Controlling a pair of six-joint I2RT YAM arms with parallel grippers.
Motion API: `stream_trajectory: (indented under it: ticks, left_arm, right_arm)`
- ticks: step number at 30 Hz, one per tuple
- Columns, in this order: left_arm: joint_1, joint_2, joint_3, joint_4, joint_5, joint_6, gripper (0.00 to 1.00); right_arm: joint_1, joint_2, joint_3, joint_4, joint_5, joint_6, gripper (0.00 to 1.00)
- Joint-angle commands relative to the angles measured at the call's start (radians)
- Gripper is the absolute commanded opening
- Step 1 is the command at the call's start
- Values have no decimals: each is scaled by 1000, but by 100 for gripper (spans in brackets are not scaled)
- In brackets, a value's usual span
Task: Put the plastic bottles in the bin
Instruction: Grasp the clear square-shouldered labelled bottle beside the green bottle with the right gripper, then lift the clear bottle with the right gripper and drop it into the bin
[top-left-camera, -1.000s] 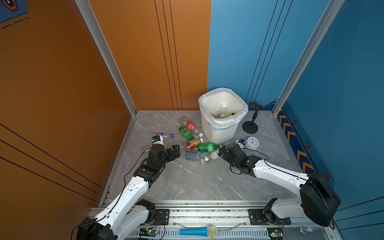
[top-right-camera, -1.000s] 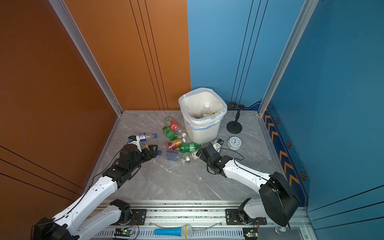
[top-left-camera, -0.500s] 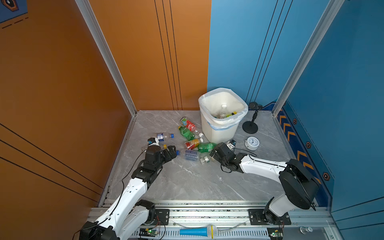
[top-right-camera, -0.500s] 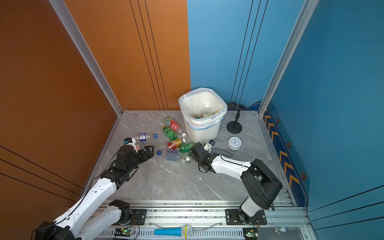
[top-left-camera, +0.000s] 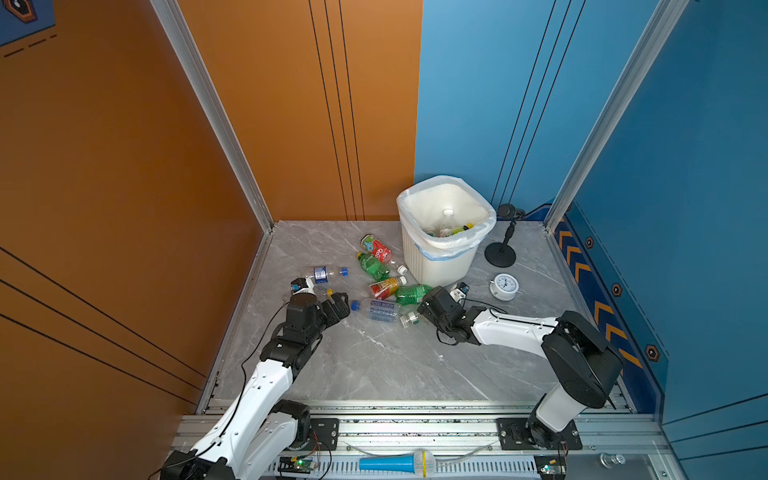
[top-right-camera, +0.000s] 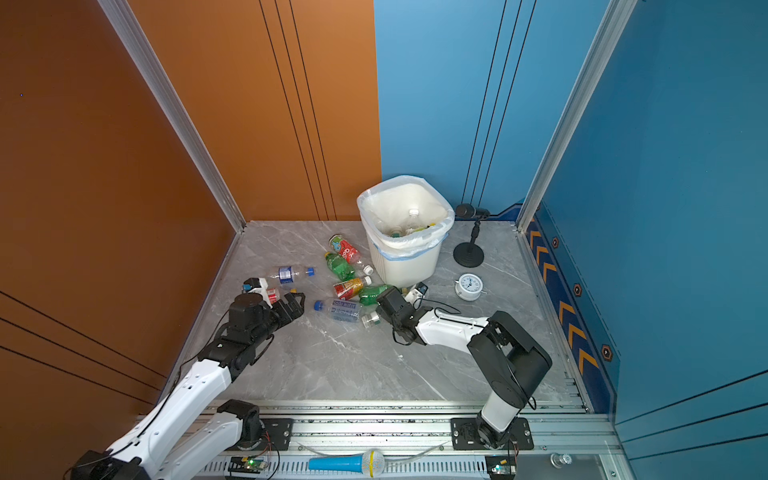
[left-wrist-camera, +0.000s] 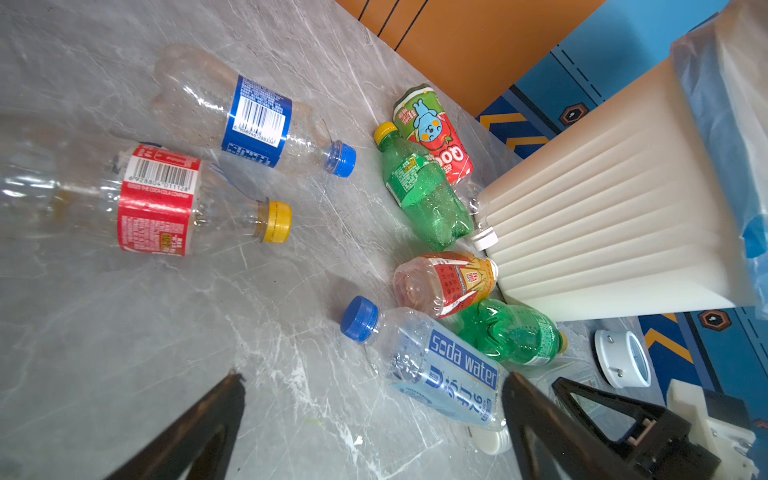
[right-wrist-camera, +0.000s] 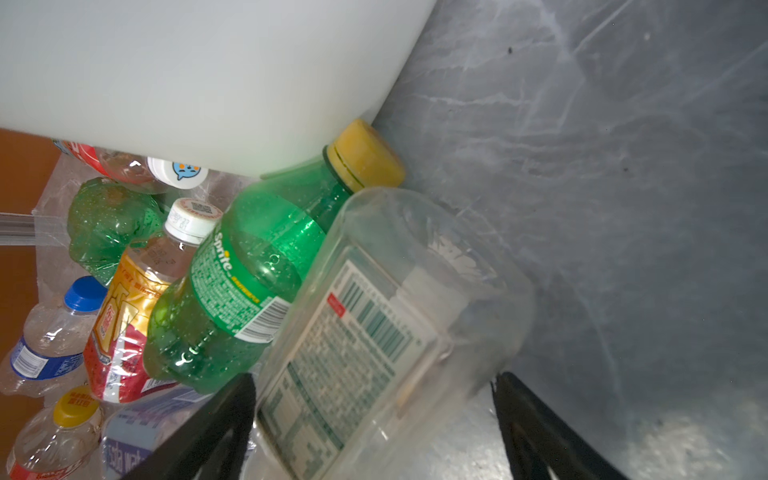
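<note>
Plastic bottles (top-left-camera: 374, 266) lie scattered on the grey marbled tabletop (top-left-camera: 374, 365) against and beside the white bin (top-left-camera: 440, 266), with more inside it; orange wall panels (top-left-camera: 291, 104) enclose the left and rear, blue wall panels (top-left-camera: 478, 104) the right. Left gripper (top-left-camera: 343, 303) hovers with jaws spread wide and empty, near a blue-capped bottle (top-left-camera: 382, 309). Right gripper (right-wrist-camera: 374, 378) straddles a clear bottle (right-wrist-camera: 374, 311); it is not clamping yet.

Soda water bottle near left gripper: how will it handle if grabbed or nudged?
The soda water bottle looks empty, so probably light. Lying sideways on the smooth table, it likely rolls if nudged. Thin clear wall may dent when squeezed.
</note>
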Motion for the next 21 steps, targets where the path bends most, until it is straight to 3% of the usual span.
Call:
stream_trajectory:
  ticks: [1,12,21]
  left_arm:
    - [14,-19,-11,-21,19,-8,98]
    - [33,-42,-19,-34,26,-19,98]
    - [42,-36,-26,-26,35,-29,98]
  right_arm:
    - [-11,36,10,-11,7,21,86]
    - [-31,88,26,19,-30,25,87]
    - [-24,80,-3,50,-29,20,71]
